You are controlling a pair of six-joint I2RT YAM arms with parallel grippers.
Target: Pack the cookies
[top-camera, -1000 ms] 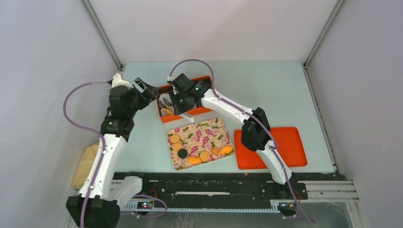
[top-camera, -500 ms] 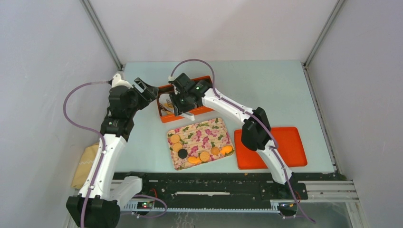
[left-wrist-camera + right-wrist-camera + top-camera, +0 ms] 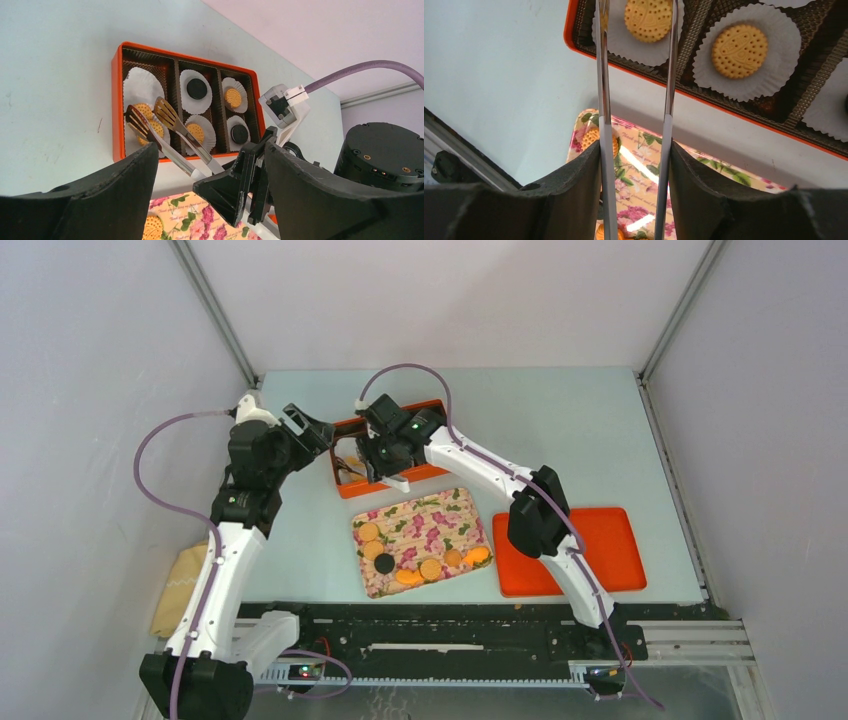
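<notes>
Golden and dark cookies (image 3: 368, 531) lie on the floral tray (image 3: 440, 512). More cookies sit in white liners in the orange divided box (image 3: 117, 100): two dark ones (image 3: 196, 88), golden ones (image 3: 232, 98). My right gripper (image 3: 635, 150) is shut on metal tongs (image 3: 602, 75). The tongs' arms are spread over the box's left compartment, either side of a golden cookie (image 3: 648, 20) lying in its liner. In the top view the right gripper (image 3: 385, 455) is over the box. My left gripper (image 3: 318, 430) is open and empty, just left of the box; it also shows in its own view (image 3: 210, 150).
A flat orange lid (image 3: 600, 550) lies at the right front of the table. A tan cloth or bag (image 3: 178, 585) sits off the table's left edge. The floral tray is in front of the box, between the arms.
My right gripper with the tongs has edged slightly left over the box. The left arm has not moved.
</notes>
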